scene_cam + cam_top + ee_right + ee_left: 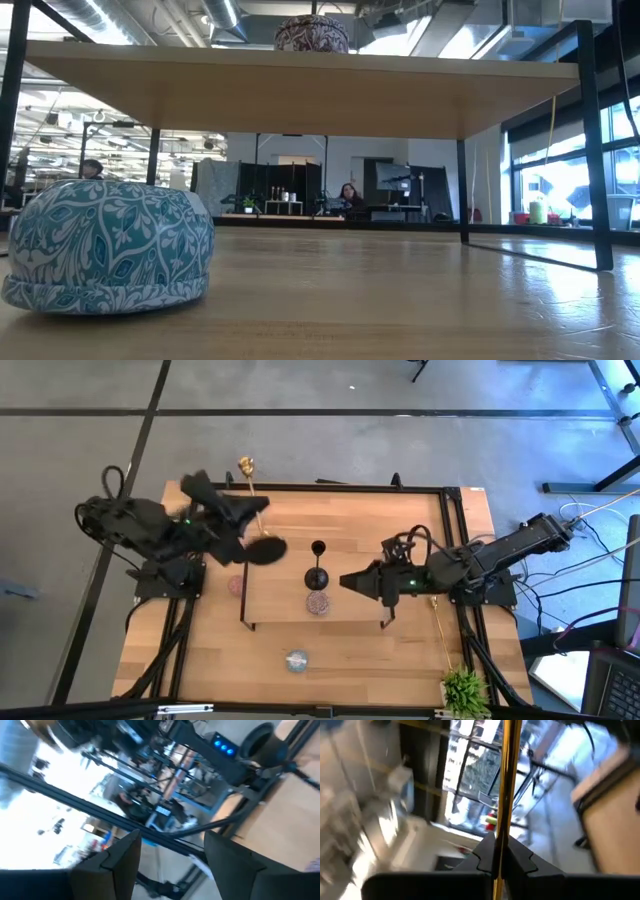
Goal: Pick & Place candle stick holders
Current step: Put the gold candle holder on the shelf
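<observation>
Gold candle stick holder [508,785]: pinched between the left gripper's [258,507] fingers, lifted over the wooden board's [345,525] far left corner.
Black candle stick holder [317,568]: upright on the board, near its middle.
Mauve round [318,602]: on the board, just in front of the black stem.
Pale blue round [296,660]: on the table before the board.
Right gripper [346,581]: fingers spread, empty, over the board's right half.

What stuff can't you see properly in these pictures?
- Left gripper, shut on the gold stem: the stem's foot is cut off by the left wrist view's edge.
- Black holder on the board: part hidden in the low view by the mauve round.
- Pink round: high view, part hidden under the board's edge.
- Second gold stem: too thin for detail.
</observation>
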`<state>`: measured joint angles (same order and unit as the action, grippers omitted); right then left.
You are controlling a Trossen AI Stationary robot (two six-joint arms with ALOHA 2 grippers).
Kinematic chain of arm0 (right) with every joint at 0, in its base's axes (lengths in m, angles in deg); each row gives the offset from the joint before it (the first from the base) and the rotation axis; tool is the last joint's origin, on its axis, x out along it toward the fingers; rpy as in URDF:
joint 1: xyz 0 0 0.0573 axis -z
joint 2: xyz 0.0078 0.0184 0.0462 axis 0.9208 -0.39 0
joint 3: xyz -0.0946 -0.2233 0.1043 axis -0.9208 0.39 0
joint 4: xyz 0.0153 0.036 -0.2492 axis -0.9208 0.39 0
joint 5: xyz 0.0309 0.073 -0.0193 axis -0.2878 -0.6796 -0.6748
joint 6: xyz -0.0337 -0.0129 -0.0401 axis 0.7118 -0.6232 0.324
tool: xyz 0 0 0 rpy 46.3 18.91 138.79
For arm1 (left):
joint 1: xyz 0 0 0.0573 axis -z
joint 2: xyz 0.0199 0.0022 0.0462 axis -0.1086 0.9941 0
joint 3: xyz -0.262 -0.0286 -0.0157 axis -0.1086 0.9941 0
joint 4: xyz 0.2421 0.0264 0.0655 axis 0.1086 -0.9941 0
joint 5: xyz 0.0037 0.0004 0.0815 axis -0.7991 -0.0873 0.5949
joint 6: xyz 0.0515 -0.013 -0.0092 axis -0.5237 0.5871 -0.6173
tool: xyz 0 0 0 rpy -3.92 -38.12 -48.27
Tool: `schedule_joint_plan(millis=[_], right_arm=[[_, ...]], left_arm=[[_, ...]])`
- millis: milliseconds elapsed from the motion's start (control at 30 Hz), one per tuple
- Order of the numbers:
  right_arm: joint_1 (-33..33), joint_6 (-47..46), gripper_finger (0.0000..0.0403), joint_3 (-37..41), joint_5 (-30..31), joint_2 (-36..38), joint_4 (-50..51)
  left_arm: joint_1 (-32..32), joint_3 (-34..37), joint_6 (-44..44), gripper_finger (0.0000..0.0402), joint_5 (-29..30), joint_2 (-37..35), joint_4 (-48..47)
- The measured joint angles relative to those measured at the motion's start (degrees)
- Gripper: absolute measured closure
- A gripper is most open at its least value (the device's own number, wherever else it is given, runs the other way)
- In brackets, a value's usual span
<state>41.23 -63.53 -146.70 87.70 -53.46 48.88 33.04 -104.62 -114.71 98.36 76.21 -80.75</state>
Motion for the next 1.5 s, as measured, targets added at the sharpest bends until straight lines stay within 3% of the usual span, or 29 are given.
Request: schedule_joint_plan(millis=[167, 400, 700, 900, 1067, 1500], right_arm=[[0.69, -4.74, 0.0183, 0.00, -3.01, 0.00, -3.96], [2.71, -14.93, 0.0183, 0.00, -10.61, 0.00, -7.16], [5.51, -24.22, 0.0183, 0.00, -19.93, 0.00, -7.01], [6.01, -29.45, 0.0183, 0.00, -21.56, -0.15, -6.95], [5.55, -32.12, 0.0183, 0.00, -22.53, -0.42, -5.49], [4.34, -31.56, 0.0183, 0.00, -22.05, -0.51, -3.87]], left_arm=[[-0.22, 0.00, -10.68, 0.0392, 0.34, 3.14, -0.25], [-1.95, 0.00, -18.95, 0.0392, -4.30, 8.51, -1.32], [-0.87, 0.02, -21.39, 0.0392, -13.25, 13.49, -1.63], [-0.55, 0.02, -23.93, 0.0392, -15.84, 16.57, -1.73], [-1.20, 0.04, -29.25, 0.0392, -14.53, 18.78, -2.03], [-4.17, -1.35, -31.70, 0.0392, -13.11, 20.06, 5.11]])
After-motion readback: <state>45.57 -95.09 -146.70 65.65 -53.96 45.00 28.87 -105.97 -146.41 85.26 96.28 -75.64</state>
